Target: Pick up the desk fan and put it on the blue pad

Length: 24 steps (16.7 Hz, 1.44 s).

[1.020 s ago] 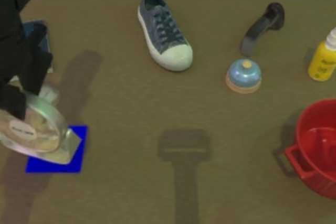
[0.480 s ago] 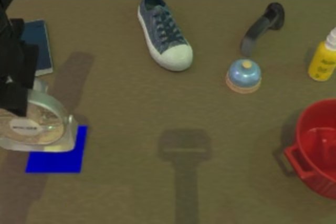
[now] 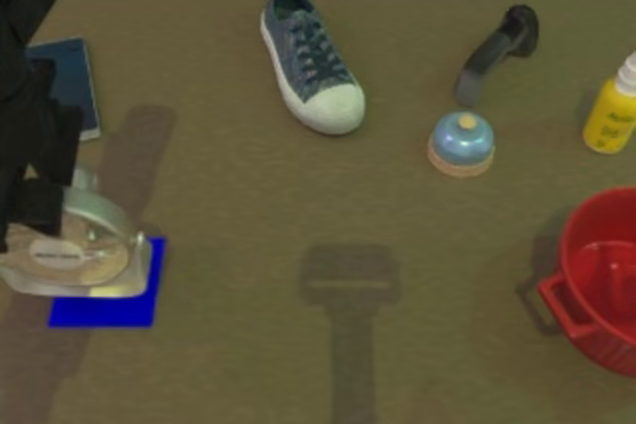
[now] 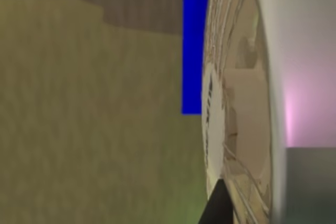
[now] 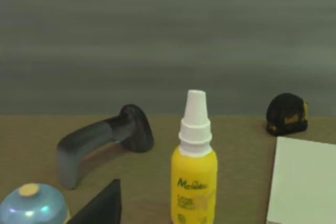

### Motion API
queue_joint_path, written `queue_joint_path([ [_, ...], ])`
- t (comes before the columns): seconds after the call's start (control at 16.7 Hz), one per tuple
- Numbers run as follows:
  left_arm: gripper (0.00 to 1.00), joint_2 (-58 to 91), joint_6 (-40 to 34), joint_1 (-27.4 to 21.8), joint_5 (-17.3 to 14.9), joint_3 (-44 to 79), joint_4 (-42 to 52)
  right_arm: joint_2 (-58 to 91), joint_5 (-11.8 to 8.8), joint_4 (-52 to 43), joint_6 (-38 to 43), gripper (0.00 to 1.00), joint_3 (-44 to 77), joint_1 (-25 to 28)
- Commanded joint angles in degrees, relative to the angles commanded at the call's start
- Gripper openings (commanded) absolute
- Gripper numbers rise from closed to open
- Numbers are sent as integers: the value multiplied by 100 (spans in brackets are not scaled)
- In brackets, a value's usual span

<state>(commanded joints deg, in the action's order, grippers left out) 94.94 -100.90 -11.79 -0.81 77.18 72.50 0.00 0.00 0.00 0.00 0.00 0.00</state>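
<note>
Left pincer (image 3: 45, 208) at the bench's left edge, closed on the rim of the shiny silver round desk fan (image 3: 72, 253). Fan lying almost flat, gold-speckled face up, over the far-left part of the flat bright blue square pad (image 3: 109, 307), hanging past its left side. Whether resting or just above: cannot tell. Judged nearly done; left to do: settle, let go, withdraw. Right arm parked out of the top view.

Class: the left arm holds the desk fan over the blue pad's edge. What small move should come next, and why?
Probably shift the left end effector slightly toward the table's middle and near edge before lowering. In the top view the desk fan covers only the blue pad's far-left part, overhanging its left side, so it is not yet centred.
</note>
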Motion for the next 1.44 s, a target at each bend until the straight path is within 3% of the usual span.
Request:
queue_joint_path([
  [0.3, 0, 14, 2, 9, -2, -144, -164, 0, 0, 0, 0, 100, 0, 0],
  [1.08, 98, 14, 2, 9, -2, -144, -164, 0, 0, 0, 0, 100, 0, 0],
  [1.44, 100, 14, 2, 9, -2, -144, -164, 0, 0, 0, 0, 100, 0, 0],
])
